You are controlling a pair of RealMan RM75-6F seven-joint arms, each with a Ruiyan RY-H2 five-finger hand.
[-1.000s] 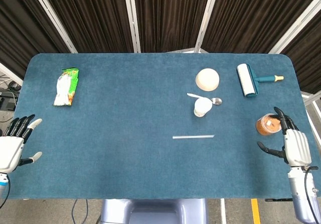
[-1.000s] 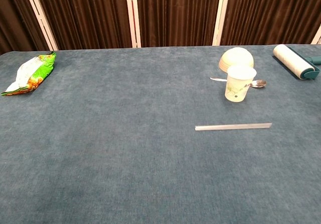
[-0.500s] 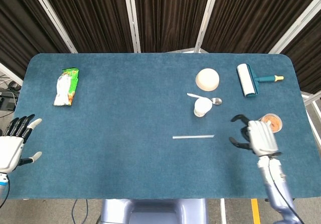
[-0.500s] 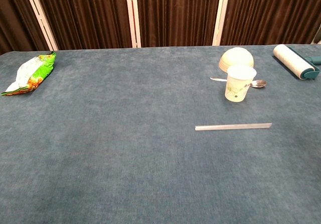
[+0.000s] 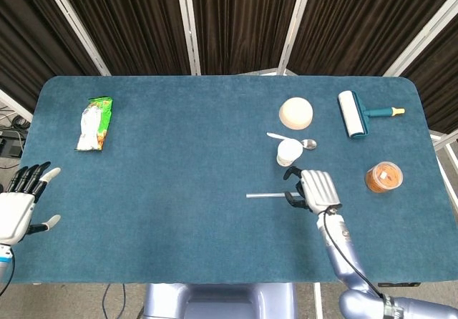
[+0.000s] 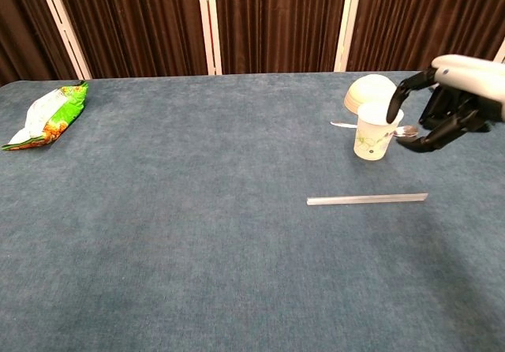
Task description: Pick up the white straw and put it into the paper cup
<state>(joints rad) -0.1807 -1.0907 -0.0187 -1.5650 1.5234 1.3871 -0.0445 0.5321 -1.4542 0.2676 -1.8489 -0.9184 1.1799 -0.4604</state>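
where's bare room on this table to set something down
Bare cloth runs wide between the snack packet and the straw, and along the near edge. It is crowded at the right: paper cup, spoon, bowl, lint roller, jar, right robot hand.

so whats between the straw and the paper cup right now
Only bare blue cloth between the white straw and the paper cup, clearest in the chest view; the right hand hovers above, holding nothing.

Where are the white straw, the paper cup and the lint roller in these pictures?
white straw (image 6: 367, 200), chest view, middle of its length
paper cup (image 6: 372, 137), chest view, its side wall
lint roller (image 5: 351, 114), head view, its white roll
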